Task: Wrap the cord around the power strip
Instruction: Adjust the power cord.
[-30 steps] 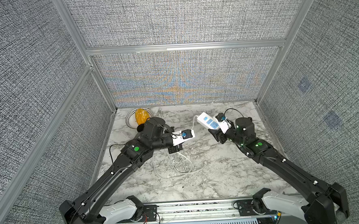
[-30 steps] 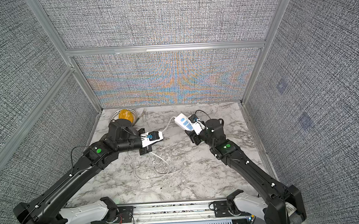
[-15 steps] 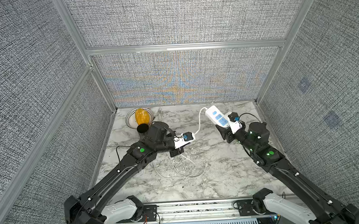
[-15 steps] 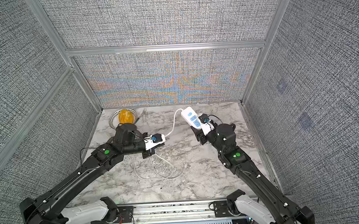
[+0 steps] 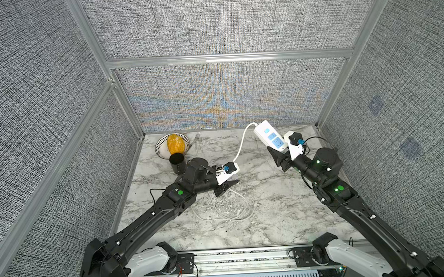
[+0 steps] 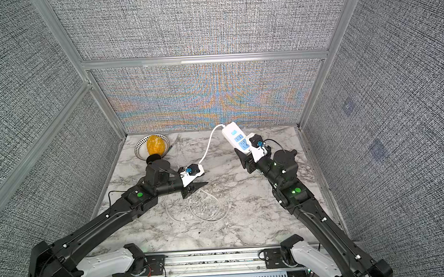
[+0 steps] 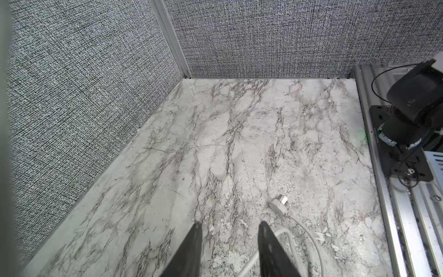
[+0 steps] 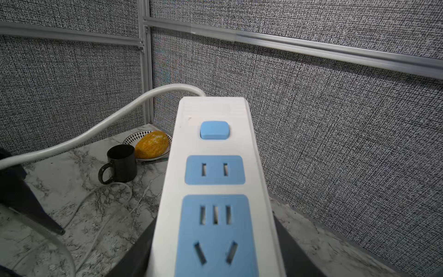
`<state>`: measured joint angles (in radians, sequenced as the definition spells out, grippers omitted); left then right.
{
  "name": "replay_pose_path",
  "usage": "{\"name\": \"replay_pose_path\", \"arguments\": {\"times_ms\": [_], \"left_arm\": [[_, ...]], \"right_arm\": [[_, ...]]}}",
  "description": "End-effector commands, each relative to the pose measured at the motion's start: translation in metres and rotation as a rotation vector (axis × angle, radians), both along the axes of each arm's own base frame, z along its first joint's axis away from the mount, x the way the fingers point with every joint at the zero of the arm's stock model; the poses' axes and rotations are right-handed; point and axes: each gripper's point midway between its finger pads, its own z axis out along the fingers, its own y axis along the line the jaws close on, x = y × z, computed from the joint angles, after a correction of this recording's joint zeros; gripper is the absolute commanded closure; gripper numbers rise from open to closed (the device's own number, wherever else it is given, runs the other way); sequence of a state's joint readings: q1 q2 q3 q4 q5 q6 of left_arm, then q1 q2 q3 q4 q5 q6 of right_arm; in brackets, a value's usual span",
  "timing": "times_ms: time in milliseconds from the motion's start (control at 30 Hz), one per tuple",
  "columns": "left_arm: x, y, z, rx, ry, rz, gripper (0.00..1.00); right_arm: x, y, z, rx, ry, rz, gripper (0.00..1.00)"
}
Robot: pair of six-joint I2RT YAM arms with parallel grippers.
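Gripping the near end of the power strip (image 5: 269, 135), the right hand (image 5: 281, 151) has carried it off toward the back right of the tabletop (image 5: 271, 207) and holds it clear of the marble. The cord (image 5: 241, 146) now droops from the strip's far end down toward the left hand (image 5: 227, 187). That hand has just let go: in its wrist view its fingers (image 7: 271, 247) stand apart with nothing between them, the cord loose beside one and the plug (image 7: 279, 203) lying nearby. No turn of cord sits on the strip yet. The left hand probably needs a fresh grasp before wrapping can begin.
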<state>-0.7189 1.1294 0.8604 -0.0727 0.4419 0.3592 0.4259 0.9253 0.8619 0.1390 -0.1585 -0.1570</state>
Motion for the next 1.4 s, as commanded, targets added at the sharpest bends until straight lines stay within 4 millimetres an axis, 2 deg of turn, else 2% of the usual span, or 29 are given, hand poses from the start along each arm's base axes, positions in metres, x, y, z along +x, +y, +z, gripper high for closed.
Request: {"name": "replay_pose_path", "arguments": {"times_ms": [0,200,633,800,967,1067,1367], "left_arm": [[0.008,0.003,0.019,-0.084,-0.047,0.060,0.53],[0.010,0.020,0.015,-0.128,-0.049,0.145,0.43],[0.015,0.047,-0.003,-0.173,-0.006,0.260,0.41],[0.024,0.052,-0.008,-0.149,0.015,0.299,0.31],[0.035,0.048,-0.003,-0.155,0.025,0.307,0.30],[0.040,0.050,-0.002,-0.182,0.030,0.324,0.30],[0.039,0.066,-0.009,-0.231,0.046,0.374,0.35]], "right_arm": [[-0.001,-0.001,0.016,0.022,-0.047,-0.001,0.98],[0.000,0.000,0.017,0.027,-0.049,0.007,1.00],[0.000,0.002,0.020,0.050,-0.043,0.035,1.00],[-0.004,0.009,0.021,0.052,-0.053,0.084,1.00],[-0.007,0.010,0.020,0.058,-0.048,0.098,1.00],[-0.005,0.005,0.021,0.066,-0.050,0.066,1.00],[-0.006,0.004,0.025,0.081,-0.051,0.065,1.00]]}}
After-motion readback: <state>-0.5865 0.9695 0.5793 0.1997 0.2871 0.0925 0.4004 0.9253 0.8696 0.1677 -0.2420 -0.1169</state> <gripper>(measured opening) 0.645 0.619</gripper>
